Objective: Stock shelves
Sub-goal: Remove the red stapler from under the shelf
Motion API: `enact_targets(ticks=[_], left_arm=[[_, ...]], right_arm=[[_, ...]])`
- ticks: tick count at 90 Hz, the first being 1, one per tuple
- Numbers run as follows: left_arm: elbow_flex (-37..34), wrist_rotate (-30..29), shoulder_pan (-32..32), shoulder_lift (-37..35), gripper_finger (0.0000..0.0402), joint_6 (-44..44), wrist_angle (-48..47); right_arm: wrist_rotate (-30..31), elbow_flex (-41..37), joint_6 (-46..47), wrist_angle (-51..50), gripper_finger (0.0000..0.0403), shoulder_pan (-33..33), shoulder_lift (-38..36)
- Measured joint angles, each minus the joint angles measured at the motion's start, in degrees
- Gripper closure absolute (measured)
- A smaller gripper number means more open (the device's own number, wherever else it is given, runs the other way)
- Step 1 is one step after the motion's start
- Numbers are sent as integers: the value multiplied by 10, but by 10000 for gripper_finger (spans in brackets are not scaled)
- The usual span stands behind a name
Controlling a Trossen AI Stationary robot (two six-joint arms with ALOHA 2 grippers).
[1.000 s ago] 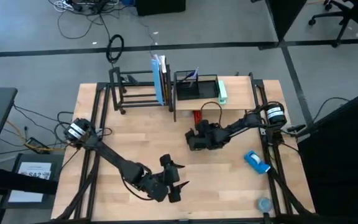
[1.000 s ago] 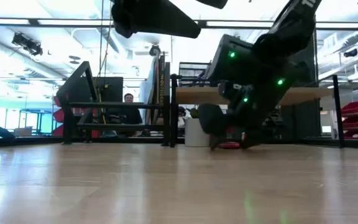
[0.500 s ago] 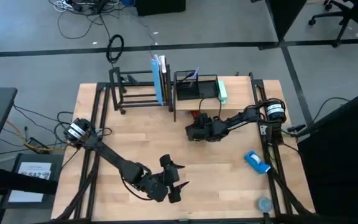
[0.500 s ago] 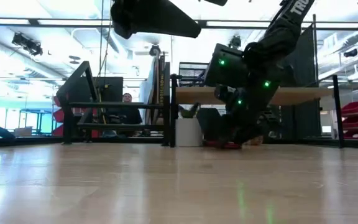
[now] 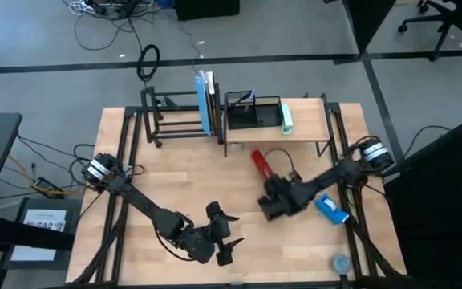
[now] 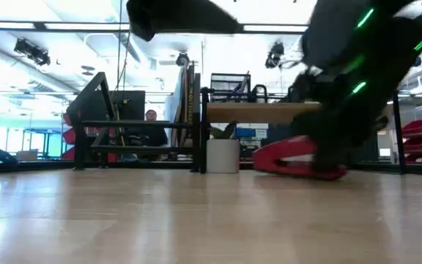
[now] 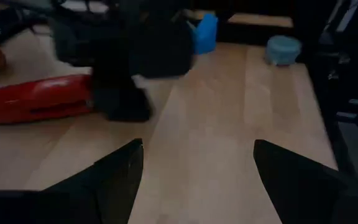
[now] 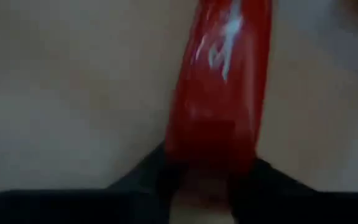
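gripping the red stapler [image 8: 219, 93] end-on, right claw [image 8: 207, 177]; overhead hides contact.

Blue tape dispenser [image 5: 330, 208], mesh organizer [image 5: 253, 113]

Two arms, each with one pincer: left [image 5: 224, 238], right [image 5: 273, 199]. Two shelves: one black rack [image 5: 171, 119], one wood-topped shelf [image 5: 307, 120]. One mesh tray [image 5: 253, 113]. One red stapler [image 5: 261, 164]. One blue tape dispenser [image 5: 330, 208]. One small blue round thing [image 5: 341, 263]. One person [image 6: 151, 125] in the room behind.
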Motion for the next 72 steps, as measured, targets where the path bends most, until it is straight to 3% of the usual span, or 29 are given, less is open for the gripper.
enact_targets(ticks=[4, 10, 21, 31, 50, 63, 72], left_arm=[[0, 1, -4, -7, 117, 13, 16], [0, 0, -10, -27, 117, 40, 33], [0, -24, -29, -69, 117, 101, 57], [0, -68, -49, -104, 117, 149, 57], [0, -141, -75, -119, 117, 184, 52], [0, -143, -76, -119, 117, 152, 23], [0, -144, -74, -119, 117, 148, 15]], right_arm=[[-61, -1, -7, 13, 356, 24, -13], [-102, -1, -38, 48, 368, 52, -34], [-127, 1, -104, 150, 400, 75, -31], [-129, 2, -101, 176, 395, 79, -29], [-24, 2, -35, 132, 377, 102, -29], [115, 2, 132, 16, 361, 137, -24], [144, -14, 199, -25, 326, 146, -23]])
